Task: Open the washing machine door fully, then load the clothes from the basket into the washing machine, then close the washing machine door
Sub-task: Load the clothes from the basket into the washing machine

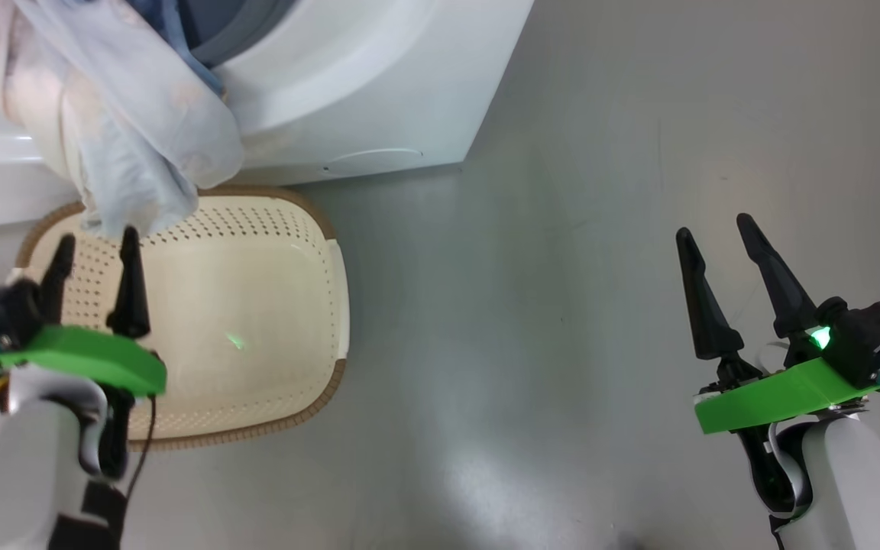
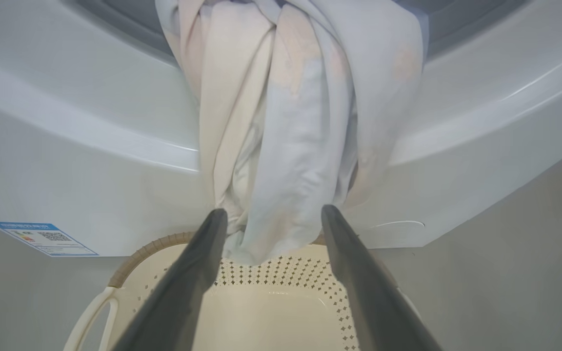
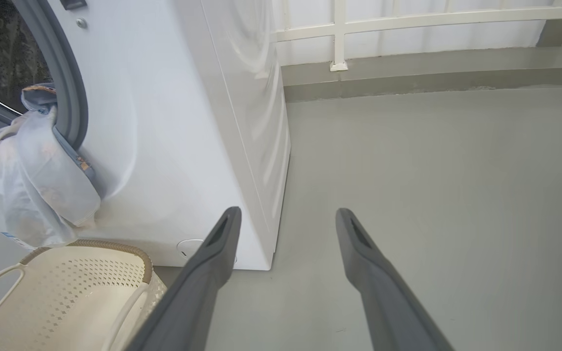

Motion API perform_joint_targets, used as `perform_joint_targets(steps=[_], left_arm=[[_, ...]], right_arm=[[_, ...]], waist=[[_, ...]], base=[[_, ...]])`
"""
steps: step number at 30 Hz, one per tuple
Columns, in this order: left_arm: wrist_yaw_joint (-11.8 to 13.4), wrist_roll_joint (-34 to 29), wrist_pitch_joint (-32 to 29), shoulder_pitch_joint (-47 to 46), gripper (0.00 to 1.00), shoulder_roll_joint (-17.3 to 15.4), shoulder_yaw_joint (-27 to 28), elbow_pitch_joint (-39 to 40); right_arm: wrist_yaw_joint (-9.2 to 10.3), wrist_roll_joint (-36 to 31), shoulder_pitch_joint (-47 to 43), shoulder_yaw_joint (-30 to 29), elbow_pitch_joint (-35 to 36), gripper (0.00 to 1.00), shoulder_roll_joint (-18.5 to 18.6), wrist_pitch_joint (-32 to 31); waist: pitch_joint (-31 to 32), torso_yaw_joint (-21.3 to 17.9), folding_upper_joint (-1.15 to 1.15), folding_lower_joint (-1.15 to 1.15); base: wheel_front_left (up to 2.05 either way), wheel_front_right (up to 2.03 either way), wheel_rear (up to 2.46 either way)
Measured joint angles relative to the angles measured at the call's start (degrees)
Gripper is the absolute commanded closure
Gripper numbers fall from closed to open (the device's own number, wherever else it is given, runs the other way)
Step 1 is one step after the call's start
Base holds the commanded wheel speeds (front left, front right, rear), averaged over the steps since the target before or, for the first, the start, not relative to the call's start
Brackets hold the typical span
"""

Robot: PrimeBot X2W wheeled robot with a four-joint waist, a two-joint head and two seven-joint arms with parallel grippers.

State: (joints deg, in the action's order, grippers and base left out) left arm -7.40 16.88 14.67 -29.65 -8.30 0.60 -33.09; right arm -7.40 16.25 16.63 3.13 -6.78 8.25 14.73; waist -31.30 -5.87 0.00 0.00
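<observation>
Pale blue and white clothes (image 1: pixel 119 114) (image 2: pixel 291 122) (image 3: pixel 42 185) hang out of the washing machine (image 1: pixel 379 84) (image 2: pixel 66 146) (image 3: pixel 173 122) opening, draped over its front down to the basket's rim. The cream perforated basket (image 1: pixel 241 305) (image 2: pixel 271 312) (image 3: pixel 56 292) sits on the floor against the machine with nothing inside it. My left gripper (image 1: pixel 96 244) (image 2: pixel 271 214) is open above the basket, its tips just below the hanging cloth's end, holding nothing. My right gripper (image 1: pixel 715 229) (image 3: pixel 286 214) is open over bare floor to the right. The door is out of view.
Grey floor (image 1: pixel 562 305) spreads to the right of the machine and basket. A white railing (image 3: pixel 408 24) and a low kerb run along the far wall. A blue label sticker (image 2: pixel 42 238) sits on the machine's lower front.
</observation>
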Motion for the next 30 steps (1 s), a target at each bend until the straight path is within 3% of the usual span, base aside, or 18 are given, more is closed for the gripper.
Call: perform_joint_targets(steps=[15, 30], left_arm=[[0.0, 5.8, 0.0, -14.3, 0.0, -3.6, -6.8, -13.0], [0.0, 15.0, 0.0, -20.1, 0.0, -4.7, -15.4, -15.9]], right_arm=[[0.0, 0.0, 1.3, 1.4, -0.1, 0.0, -0.6, 0.0], [0.0, 0.0, 2.2, 2.4, -0.2, 0.0, -0.7, 0.0]], waist=[[-3.5, -1.5, 0.0, 0.0], [-4.0, -2.9, 0.0, 0.0]], base=[[0.0, 0.0, 0.0], [0.0, 0.0, 0.0]])
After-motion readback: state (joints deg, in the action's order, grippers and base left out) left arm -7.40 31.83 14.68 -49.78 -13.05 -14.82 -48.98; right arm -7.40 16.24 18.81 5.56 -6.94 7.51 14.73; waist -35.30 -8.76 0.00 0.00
